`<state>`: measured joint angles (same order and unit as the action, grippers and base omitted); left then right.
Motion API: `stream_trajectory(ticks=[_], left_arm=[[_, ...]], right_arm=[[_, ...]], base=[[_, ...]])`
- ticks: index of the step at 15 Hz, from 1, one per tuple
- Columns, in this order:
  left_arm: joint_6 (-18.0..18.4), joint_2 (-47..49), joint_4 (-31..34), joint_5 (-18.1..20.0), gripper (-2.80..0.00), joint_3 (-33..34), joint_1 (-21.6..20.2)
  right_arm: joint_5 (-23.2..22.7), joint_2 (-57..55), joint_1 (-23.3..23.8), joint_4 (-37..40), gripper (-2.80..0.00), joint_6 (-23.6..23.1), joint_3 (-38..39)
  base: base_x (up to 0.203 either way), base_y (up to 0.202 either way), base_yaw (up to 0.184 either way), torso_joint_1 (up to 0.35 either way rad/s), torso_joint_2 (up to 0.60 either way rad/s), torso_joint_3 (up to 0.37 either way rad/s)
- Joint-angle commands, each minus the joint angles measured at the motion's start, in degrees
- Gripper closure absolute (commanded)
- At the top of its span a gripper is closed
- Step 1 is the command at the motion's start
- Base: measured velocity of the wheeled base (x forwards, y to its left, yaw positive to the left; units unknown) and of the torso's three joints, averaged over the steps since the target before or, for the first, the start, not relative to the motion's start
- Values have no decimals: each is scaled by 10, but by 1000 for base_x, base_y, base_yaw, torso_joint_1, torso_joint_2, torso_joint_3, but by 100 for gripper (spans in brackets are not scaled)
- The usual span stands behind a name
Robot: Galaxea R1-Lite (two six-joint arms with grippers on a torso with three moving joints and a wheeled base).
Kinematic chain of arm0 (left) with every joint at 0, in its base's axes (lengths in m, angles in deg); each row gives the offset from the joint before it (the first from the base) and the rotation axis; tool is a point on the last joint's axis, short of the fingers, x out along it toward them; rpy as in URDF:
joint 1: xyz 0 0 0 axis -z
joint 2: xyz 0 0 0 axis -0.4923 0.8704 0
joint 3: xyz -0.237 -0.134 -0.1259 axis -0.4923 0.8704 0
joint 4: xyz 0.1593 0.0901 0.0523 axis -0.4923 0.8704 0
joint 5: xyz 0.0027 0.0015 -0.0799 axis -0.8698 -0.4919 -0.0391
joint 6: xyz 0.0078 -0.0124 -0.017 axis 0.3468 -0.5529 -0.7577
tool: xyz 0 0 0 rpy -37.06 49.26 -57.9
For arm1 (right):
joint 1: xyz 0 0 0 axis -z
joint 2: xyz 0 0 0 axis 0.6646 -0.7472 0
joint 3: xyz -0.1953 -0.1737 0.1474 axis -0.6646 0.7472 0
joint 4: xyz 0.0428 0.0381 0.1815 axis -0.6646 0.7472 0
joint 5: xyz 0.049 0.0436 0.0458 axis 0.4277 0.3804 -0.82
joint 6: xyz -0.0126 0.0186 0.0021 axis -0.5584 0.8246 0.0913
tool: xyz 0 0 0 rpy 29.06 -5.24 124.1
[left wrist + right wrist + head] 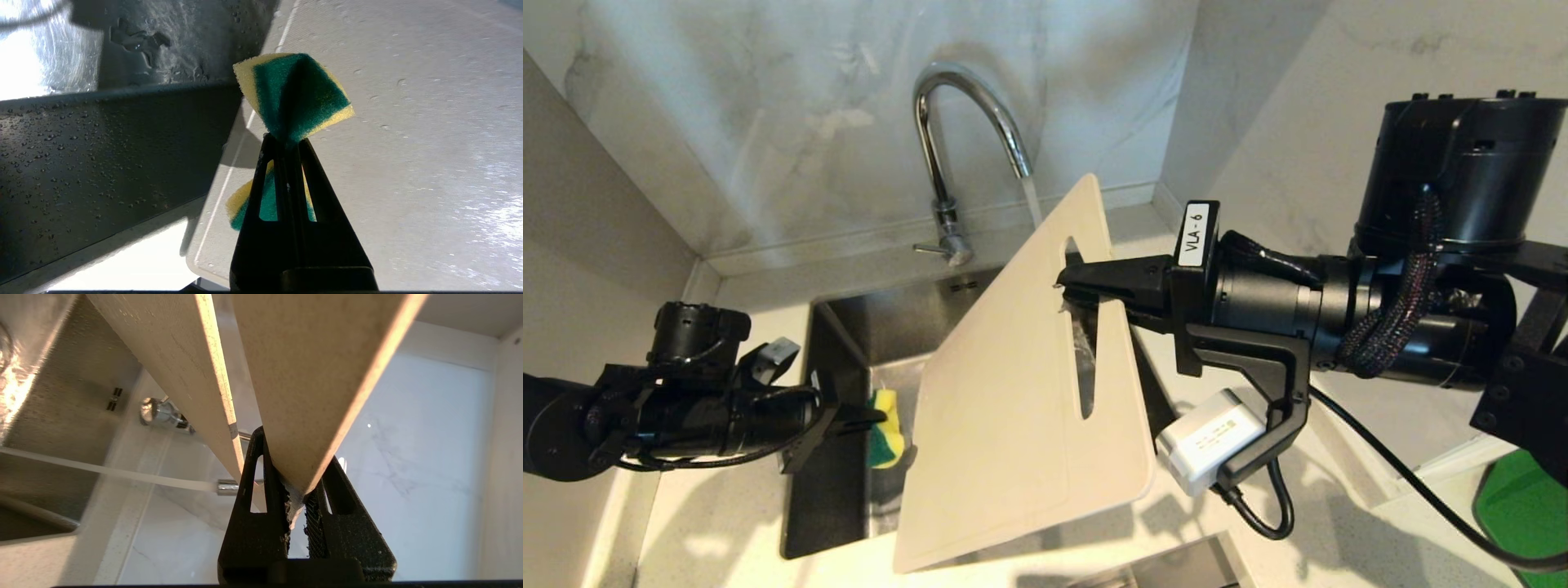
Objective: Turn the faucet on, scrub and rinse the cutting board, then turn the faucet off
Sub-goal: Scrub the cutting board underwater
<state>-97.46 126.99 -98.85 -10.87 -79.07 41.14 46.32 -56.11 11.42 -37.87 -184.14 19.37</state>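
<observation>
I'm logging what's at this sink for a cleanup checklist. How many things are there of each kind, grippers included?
Faucets: 1, the faucet
Boards: 1, the cutting board
Sponges: 1, the sponge
Sinks: 1, the sink
Grippers: 2, the left gripper and the right gripper
Total: 6

Sink (849, 327) basin mostly hidden behind the cutting board (1013, 392)

Both arms are matte black; the right arm (1339, 306) bears braided cable, a white "VLA - 6" label (1196, 234) and a white camera box (1211, 441).
</observation>
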Motion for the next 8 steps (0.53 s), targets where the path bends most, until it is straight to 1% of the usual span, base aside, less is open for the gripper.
stream_trajectory(ticks=[1, 2, 5, 8], left_arm=[[-3, 8, -3, 2, 0, 2, -1], [-3, 10, -8, 2, 0, 2, 0], [-11, 10, -15, 2, 0, -5, 11], [-37, 7, -15, 0, 0, -34, 36]], right_arm=[[-2, 1, 0, -16, 0, 1, 2], [-1, 1, -1, -25, 0, 9, 5], [-2, 2, -1, -27, 0, 11, 2], [-2, 2, -1, -28, 0, 12, 1]], base=[[0, 0, 0, 0, 0, 0], [0, 0, 0, 0, 0, 0], [0, 0, 0, 0, 0, 0], [0, 0, 0, 0, 0, 0]])
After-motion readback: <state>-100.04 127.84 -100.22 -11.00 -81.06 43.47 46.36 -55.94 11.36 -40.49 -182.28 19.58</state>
